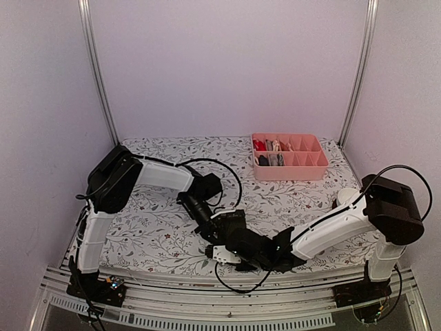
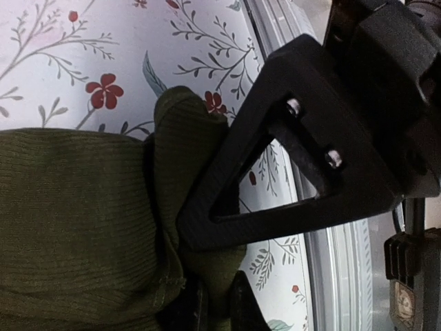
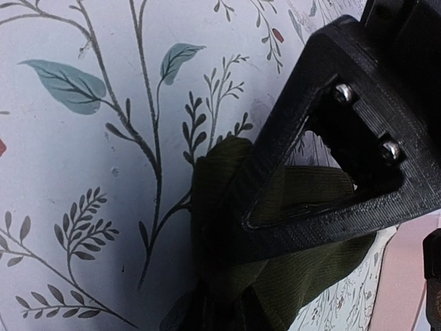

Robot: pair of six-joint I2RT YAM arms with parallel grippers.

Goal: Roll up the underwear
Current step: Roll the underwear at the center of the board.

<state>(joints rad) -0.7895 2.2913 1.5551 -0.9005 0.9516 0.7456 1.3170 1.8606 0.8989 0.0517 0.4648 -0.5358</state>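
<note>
A dark olive underwear (image 2: 76, 227) lies on the flowered cloth near the table's front edge; it also shows in the right wrist view (image 3: 310, 269) and, mostly hidden under the grippers, in the top view (image 1: 238, 238). My left gripper (image 1: 222, 238) is shut on one end of it, fingers (image 2: 207, 227) pinching a fold. My right gripper (image 1: 241, 256) is shut on the other end, fingers (image 3: 262, 207) clamped over the fabric. Rolled garments, one rust-red (image 1: 259, 145), sit in the pink tray (image 1: 289, 170).
The pink divided tray stands at the back right of the table. The table's metal front rail (image 2: 344, 269) runs close beside the grippers. Black cables (image 1: 234, 181) loop over the cloth by the left arm.
</note>
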